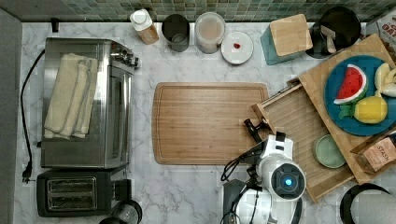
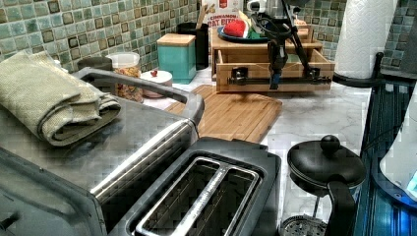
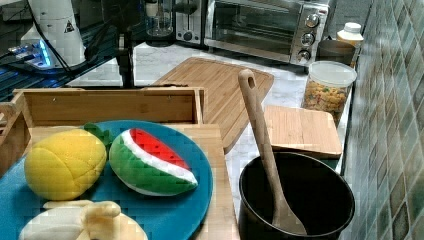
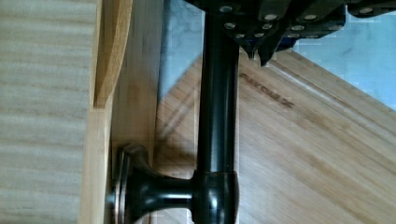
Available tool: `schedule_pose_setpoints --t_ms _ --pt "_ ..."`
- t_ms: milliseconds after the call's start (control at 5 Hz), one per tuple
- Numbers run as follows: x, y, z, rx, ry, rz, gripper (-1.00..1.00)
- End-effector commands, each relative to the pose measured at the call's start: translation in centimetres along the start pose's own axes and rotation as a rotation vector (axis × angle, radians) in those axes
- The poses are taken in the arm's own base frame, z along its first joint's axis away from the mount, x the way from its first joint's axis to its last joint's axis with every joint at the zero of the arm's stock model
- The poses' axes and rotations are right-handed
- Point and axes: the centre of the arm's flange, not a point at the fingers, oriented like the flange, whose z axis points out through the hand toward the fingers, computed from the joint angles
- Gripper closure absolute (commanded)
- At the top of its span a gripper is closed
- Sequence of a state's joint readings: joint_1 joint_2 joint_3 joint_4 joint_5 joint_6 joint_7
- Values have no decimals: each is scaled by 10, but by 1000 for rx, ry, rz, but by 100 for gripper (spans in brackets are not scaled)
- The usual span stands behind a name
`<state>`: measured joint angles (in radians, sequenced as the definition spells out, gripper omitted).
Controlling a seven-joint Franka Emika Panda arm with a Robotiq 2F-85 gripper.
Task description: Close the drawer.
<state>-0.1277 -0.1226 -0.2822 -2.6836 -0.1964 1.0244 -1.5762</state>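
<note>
Black metal tool [image 1: 254,130] — sitting at the front of the drawer, at the dark bar handle [image 4: 217,116]. In the wrist view the tool's fingers are closed together, their tips beside the handle bar on its outer side; whether they are pressing on it I cannot tell.

Handle: black rod on a round stand-off [image 4: 154,193], fixed to the drawer's front panel [image 2: 273,73]. In the left view the tool is hanging down across the middle of that panel.

Drawer [image 1: 299,119]: light bamboo tray with raised rim and ribbed floor, standing pulled well out from under the flat wooden top [image 1: 322,79] — most of its floor is lying exposed in the top view. A small green dish [image 1: 328,151] is sitting inside it, toward the top view's bottom right. The front corner is overhanging the edge of the cutting board [image 1: 205,122], which is lying on the marble bench [image 1: 187,196].

Top: carrying a blue plate [image 1: 332,88] with a toy watermelon slice [image 1: 351,85] and a yellow toy fruit [image 1: 371,109].

Status: closing is not yet done. By my judgement the tool is only positioned at the handle; the whole push back under the top is remaining, along the drawer's slanted line, away from the cutting board.
</note>
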Motion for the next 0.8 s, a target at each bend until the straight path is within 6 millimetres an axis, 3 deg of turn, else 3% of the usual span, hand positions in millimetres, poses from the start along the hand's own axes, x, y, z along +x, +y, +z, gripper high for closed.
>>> schedule_pose_setpoints --t_ms 200,600,800 --pt "-19 107 3 -80 24 66 100" --pt "-34 189 -32 -120 4 63 100" --pt "-36 223 -37 -124 23 38 100"
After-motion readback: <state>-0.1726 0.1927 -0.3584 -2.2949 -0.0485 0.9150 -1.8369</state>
